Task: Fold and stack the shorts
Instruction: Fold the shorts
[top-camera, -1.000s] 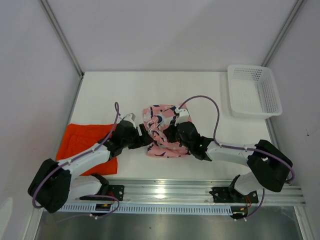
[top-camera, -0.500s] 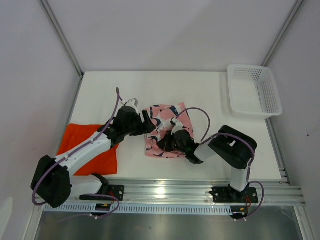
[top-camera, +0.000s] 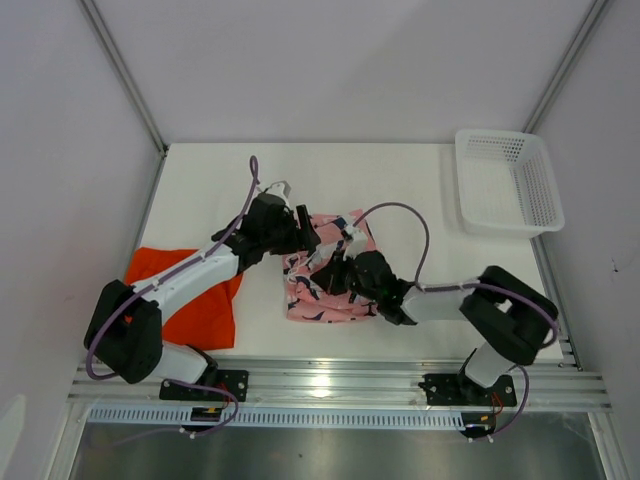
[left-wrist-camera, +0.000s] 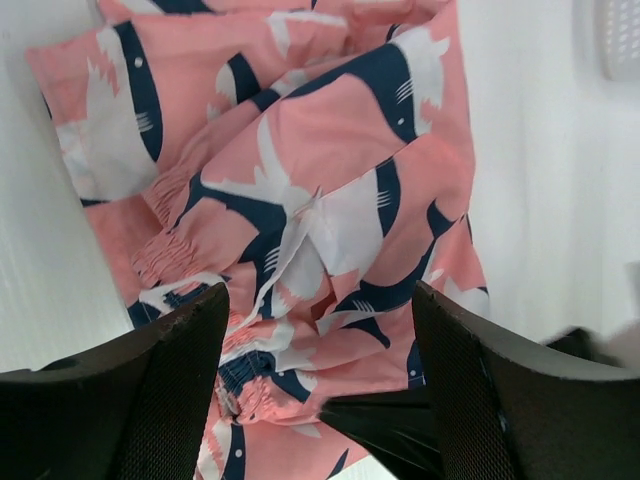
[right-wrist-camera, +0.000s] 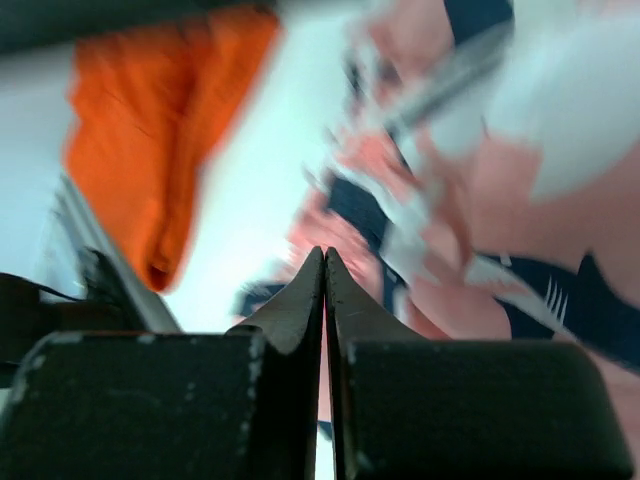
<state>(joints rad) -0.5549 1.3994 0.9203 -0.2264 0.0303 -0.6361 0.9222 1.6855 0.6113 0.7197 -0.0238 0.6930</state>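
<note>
Top view: white matte table (top-camera: 400, 190). The pink shorts (top-camera: 310, 300) sit bunched at frame centre, soft wrinkled cloth with a navy-and-white fish-like print. The orange shorts (top-camera: 205, 310) lie at left centre, plain bright fabric, fairly flat, partly under the left arm. A strip of bare table separates the two pairs. A white plastic mesh basket (top-camera: 505, 225), rectangular with rounded corners, is at upper right, well apart from both. The left gripper (top-camera: 308, 235) is at the upper-left edge of the pink heap and the right gripper (top-camera: 335, 278) is over its middle. We cannot read either gripper's jaws from here. A purple cable loops over each arm, and a ribbed aluminium rail (top-camera: 330, 375) runs along the bottom.

Left wrist view: we see two black, finely textured fingers (left-wrist-camera: 165, 400) in the lower corners, spread wide with nothing between them. The pink shorts fill the frame below them. A gathered elastic waistband (left-wrist-camera: 170, 250) shows at left centre, and a thin white strip crosses the middle. There is a bit of mesh at the upper right corner.

Right wrist view: black fingers (right-wrist-camera: 300, 330) are pressed together, tips meeting at frame centre, and we see no cloth between them. The pink print is blurred at right and the orange fabric is at upper left, with white table between.
</note>
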